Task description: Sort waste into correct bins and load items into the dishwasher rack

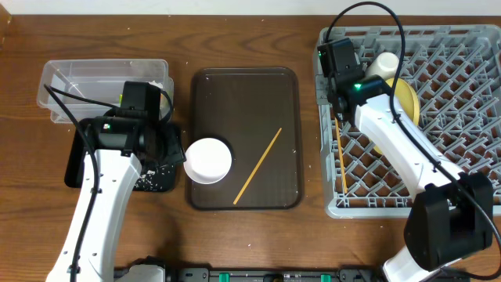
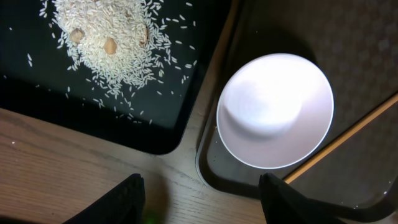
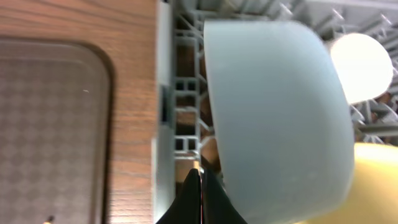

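A dark brown tray (image 1: 235, 94) lies in the middle of the table (image 1: 235, 31), and everything else is placed around it. A white bowl (image 1: 208, 160) sits upright and empty on the tray, close against its left rim near the corner facing the robot. Just right of the bowl, a single chopstick (image 1: 258, 166) lies slantwise across the tray floor. Close to the tray's left side is a shallow black tray (image 2: 37, 93) holding a heap of rice (image 2: 109, 43) with loose grains scattered around it. From above, the left arm covers most of this black tray. Beyond it, farther left of the brown tray and toward the back, stands a clear tub (image 1: 70, 82). The left claw (image 2: 202, 202) hangs with its fingers apart and nothing between them, above the bare wood where the black tray and the brown tray's near left corner come close. To the right of the brown tray, a strip of table away, stands the grey rack (image 1: 462, 94). The rack carries a yellow plate (image 1: 409, 100), a pale cup (image 1: 383, 64) and a second chopstick (image 1: 340, 160) lying along the rack's edge nearest the tray. A light blue bowl (image 3: 273, 112) stands on its side in the rack beside the plate and cup, and the right arm hides it from above. The right claw (image 3: 198, 199) is pressed together just beside that bowl, over the rack's tray-side wall. Whether it pinches the chopstick cannot be told.
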`<action>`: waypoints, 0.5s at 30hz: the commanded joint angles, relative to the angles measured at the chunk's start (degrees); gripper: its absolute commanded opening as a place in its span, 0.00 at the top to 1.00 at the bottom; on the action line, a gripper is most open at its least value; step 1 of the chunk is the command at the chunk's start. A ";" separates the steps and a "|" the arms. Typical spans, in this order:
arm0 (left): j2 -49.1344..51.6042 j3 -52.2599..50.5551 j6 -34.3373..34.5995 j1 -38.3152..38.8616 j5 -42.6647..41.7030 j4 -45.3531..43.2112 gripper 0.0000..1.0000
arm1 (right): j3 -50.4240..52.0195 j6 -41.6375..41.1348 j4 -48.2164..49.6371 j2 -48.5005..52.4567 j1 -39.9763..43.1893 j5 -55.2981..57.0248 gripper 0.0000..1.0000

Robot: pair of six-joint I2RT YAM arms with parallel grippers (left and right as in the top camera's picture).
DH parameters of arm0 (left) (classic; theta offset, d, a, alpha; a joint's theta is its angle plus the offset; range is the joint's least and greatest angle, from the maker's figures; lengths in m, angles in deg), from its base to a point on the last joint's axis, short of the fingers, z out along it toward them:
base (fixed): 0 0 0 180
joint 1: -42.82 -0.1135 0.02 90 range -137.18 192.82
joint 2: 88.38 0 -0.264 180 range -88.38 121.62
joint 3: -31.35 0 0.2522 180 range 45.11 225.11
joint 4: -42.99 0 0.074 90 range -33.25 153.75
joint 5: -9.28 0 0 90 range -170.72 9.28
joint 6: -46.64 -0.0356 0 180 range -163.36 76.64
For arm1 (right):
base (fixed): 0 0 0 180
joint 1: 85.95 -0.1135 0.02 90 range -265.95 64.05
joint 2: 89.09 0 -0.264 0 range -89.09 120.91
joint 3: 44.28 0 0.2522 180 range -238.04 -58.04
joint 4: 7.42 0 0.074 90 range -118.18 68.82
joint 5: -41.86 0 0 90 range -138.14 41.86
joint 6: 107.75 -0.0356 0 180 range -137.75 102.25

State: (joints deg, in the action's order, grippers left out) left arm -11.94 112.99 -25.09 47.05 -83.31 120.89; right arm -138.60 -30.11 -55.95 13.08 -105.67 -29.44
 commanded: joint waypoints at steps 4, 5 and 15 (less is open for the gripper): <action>0.28 0.59 0.94 -0.20 0.70 0.13 0.38 | -0.35 -0.44 -2.38 -1.03 1.55 -0.17 0.99; 0.28 0.59 0.92 -0.20 0.70 0.13 0.38 | -0.35 -0.44 -2.82 -1.03 1.55 -1.29 0.99; 0.28 0.59 0.92 -0.20 0.70 0.13 0.38 | -0.37 -0.42 -4.87 -1.79 1.31 -6.05 0.96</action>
State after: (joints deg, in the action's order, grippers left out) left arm -11.94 112.99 -25.09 47.05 -83.31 120.86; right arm -138.60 -30.22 -60.80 13.08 -104.28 -34.57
